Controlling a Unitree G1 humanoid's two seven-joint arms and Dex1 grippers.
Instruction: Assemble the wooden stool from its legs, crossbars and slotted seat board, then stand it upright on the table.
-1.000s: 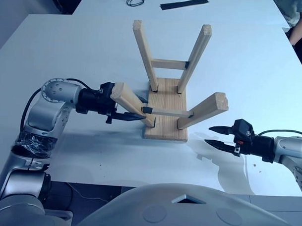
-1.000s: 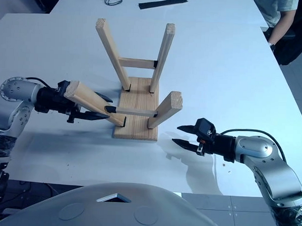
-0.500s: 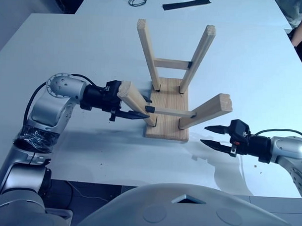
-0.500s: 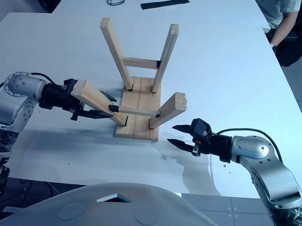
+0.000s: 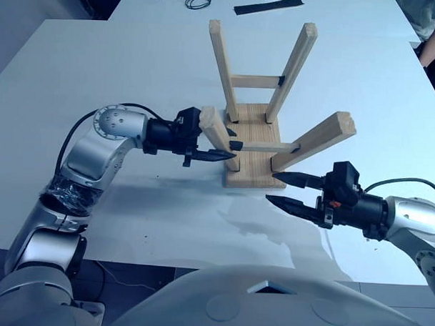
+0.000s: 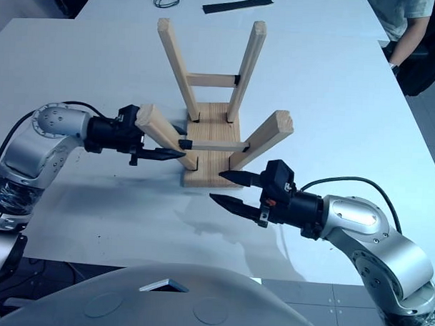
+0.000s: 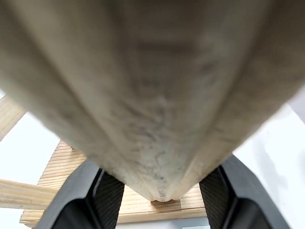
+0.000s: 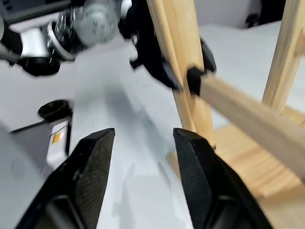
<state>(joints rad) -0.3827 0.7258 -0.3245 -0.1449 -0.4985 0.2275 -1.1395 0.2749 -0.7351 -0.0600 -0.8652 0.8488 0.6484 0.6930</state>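
stool is seen upside down on the table, seat board flat, 4 legs up. near-left leg is pinched by left gripper. right gripper is held spread just beside the board's near corner.

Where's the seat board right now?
In the head views, the seat board lies flat on the table near its middle, with four legs sticking up from it.

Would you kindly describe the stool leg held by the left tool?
On the table lies the seat board with four legs sticking up. The held leg is the near one on the robot's left, tilted outward inside the left tool; the far pair stands nearly upright.
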